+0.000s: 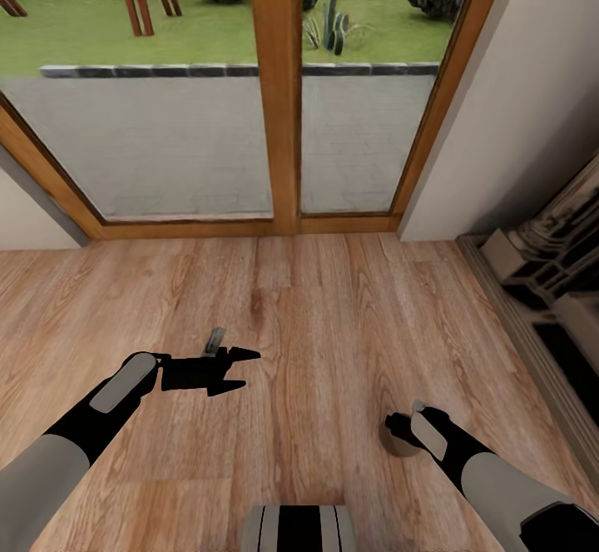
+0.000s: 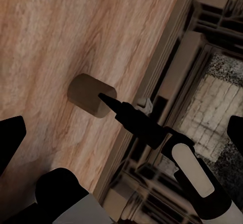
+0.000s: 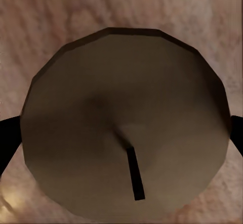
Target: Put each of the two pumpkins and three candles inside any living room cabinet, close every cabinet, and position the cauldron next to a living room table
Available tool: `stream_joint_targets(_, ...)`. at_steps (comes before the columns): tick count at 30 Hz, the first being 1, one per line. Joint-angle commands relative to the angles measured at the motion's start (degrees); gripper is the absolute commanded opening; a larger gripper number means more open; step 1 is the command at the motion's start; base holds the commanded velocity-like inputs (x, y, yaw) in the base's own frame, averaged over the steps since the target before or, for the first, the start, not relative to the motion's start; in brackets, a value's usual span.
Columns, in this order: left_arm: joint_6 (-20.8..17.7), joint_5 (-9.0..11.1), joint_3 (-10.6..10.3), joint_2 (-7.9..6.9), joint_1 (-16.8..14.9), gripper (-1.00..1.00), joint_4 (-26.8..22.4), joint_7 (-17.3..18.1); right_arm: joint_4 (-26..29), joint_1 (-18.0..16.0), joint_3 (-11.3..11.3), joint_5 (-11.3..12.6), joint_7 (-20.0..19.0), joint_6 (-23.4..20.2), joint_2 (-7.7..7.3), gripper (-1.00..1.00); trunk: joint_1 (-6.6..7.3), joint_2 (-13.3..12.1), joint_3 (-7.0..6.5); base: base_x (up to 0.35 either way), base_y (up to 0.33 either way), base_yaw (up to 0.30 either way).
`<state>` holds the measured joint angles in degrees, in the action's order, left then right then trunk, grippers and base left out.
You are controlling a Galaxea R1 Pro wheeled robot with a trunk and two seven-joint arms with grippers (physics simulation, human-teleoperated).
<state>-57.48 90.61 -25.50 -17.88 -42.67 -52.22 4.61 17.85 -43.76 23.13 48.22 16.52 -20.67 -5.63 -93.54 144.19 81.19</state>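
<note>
Standing upright on the wooden floor (image 1: 316, 327) at the lower right of the head view, a single stubby tan candle (image 1: 398, 444) sits directly under the right gripper (image 1: 399, 429), well short of the stone fireplace (image 1: 549, 285) along the right edge. It looks like a light, rigid wax cylinder with a faceted flat top and a short dark wick (image 3: 134, 178), so it should lift easily; the smooth curved wall may slip, and the best hold is across the middle of the body, fingers on opposite sides, well below the wick. In the right wrist view the candle's top fills most of the frame, with a dark fingertip at each side edge just outside its rim, so the right gripper stands spread wider than the candle and straddles it, apparently touching nothing yet. From the left wrist view one right finger reaches down to the candle's upper edge. The left gripper (image 1: 241, 369) hovers over bare floor at the lower left centre of the head view, its fingers parted and holding nothing.
</note>
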Motion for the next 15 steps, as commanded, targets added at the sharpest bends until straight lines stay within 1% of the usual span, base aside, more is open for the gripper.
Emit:
stream_joint_targets(1,0.00,-0.35,-0.16,-0.05,-0.05,1.00,0.01,0.48,0.16,-0.01,0.48,0.60,0.37,0.01,-0.07,1.00,0.01,0.02,0.04,0.000,0.000,0.000)
stream_joint_targets(5,0.00,-0.35,-0.16,-0.05,-0.05,1.00,0.01,0.48,0.15,0.01,0.51,0.61,0.33,0.32,-0.07,1.00,0.01,0.02,0.04,0.000,0.000,0.000)
stream_joint_targets(7,0.00,-0.35,-0.16,-0.05,-0.05,1.00,0.01,0.48,0.16,0.00,0.51,0.62,0.34,0.34,-0.08,1.00,-0.04,0.04,0.48,0.000,0.000,0.000)
stream_joint_targets(10,0.00,-0.35,-0.16,-0.05,-0.05,1.00,0.04,0.48,0.14,0.00,0.51,0.64,0.29,0.33,-0.08,1.00,-0.04,0.04,0.48,0.000,0.000,0.000)
stream_joint_targets(11,0.00,-0.35,-0.16,-0.05,-0.05,1.00,0.06,0.48,0.15,0.01,0.51,0.64,0.28,0.31,-0.08,-1.00,-0.04,0.04,0.48,0.000,0.000,0.000)
stream_joint_targets(15,0.00,-0.35,-0.14,-0.05,-0.05,1.00,0.04,0.48,0.16,0.00,0.51,0.64,0.22,0.28,-0.02,-1.00,-0.04,0.04,0.48,0.000,0.000,0.000)
